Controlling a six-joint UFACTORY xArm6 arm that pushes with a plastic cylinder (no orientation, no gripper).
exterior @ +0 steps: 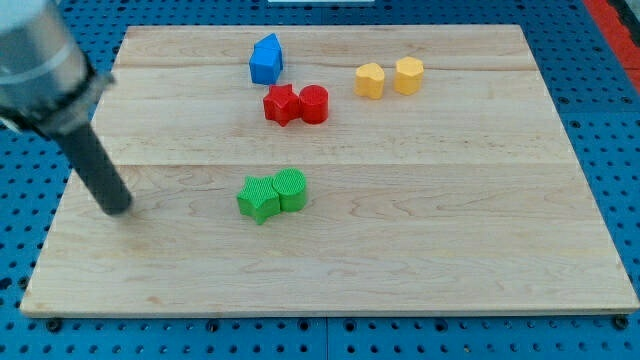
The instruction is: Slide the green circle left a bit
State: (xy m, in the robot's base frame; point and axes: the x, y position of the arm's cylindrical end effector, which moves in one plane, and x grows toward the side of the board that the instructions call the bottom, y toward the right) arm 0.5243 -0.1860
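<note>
1. the wooden surface [480, 220] looks smooth — blocks should slide easily.
2. my tip [120, 208] rests well to the view's left of the green pair; there are no fingers, only a rod.
3. the green circle [291, 188] sits mid-surface, touching the green star [258, 199] on its left — light and rigid, best pushed from its right side.

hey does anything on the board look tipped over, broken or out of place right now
Nothing stands out. The blocks sit flat in pairs: green circle touching the green star, two red blocks, two yellow blocks, two blue blocks. My tip is left of the greens, apart.
</note>
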